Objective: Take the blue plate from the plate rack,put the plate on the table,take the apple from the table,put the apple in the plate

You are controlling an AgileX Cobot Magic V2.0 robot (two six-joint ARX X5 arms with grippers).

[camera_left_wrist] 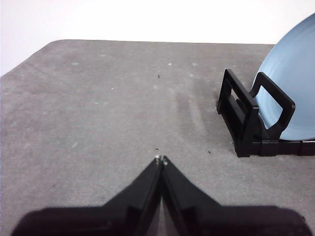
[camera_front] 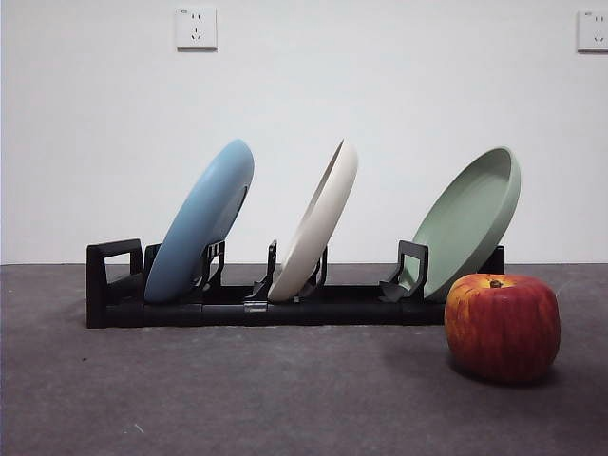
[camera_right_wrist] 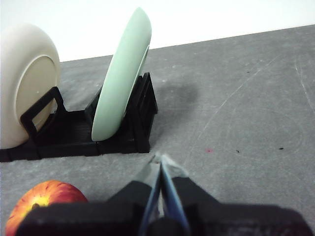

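Left pincer [camera_left_wrist: 161, 160]: pinched together, empty, near rack [camera_front: 285, 306] end. Right pincer [camera_right_wrist: 160, 162]: likewise. Blue plate [camera_front: 201, 218]: racked. Apple [camera_front: 502, 326]: on worktop [camera_front: 237, 399]. Step: none started; next, left pincer must spread for plate rim.

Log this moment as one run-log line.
stage: not begun | blue plate: in plate rack | apple: on table | left gripper: shut, empty | right gripper: shut, empty
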